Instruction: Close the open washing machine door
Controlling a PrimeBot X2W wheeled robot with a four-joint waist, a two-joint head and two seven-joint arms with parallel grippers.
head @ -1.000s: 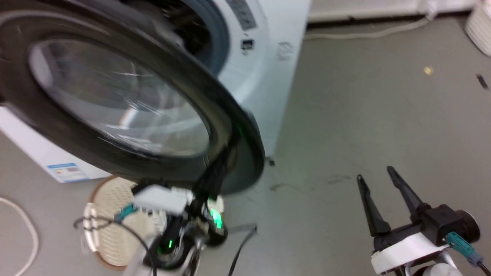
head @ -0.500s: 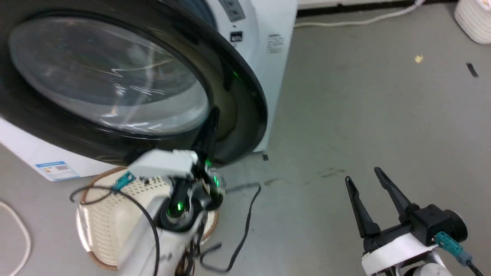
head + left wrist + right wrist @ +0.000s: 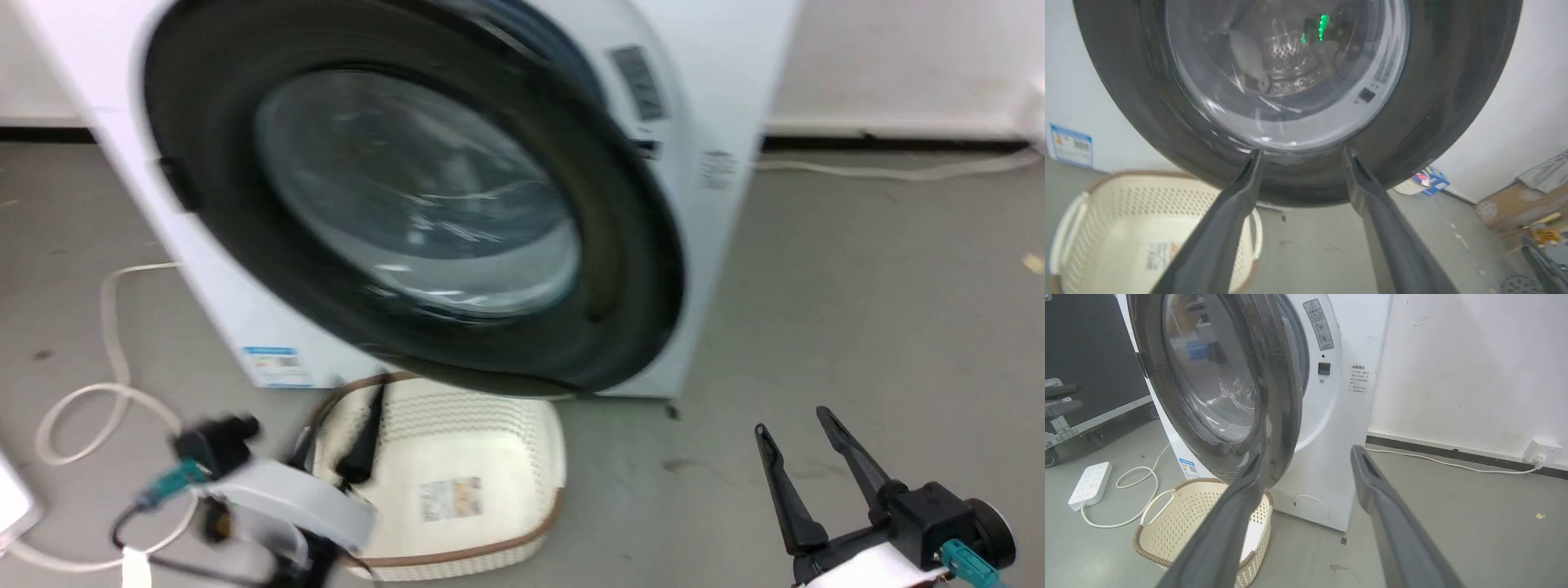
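Presently, nearest the head camera, the right gripper (image 3: 792, 420) presents two long, tapering dark fingers spread apart with nothing between them, above bare floor (image 3: 857, 286). The left gripper (image 3: 1303, 152) is likewise spread and empty. Its matt fingers point at the lower rim of the door (image 3: 620, 269); contact with that rim cannot be determined.

Below the left gripper stands a basket (image 3: 490, 441) of cream perforated plastic with a brown band round its rim and a label inside. It sits on the floor just before the washing machine (image 3: 1331, 457), partly under the door.

The door is large and round, with a wide glossy black rim around a bulging clear glass bowl. It stands ajar, its free edge off the machine's front. A perforated steel drum shows through the glass.

The machine is a smooth white box with printed labels.

The floor is grey, smooth and scuffed. A white power strip (image 3: 1090, 484) lies on it, and a white wall (image 3: 1453, 355) with dark skirting stands behind.
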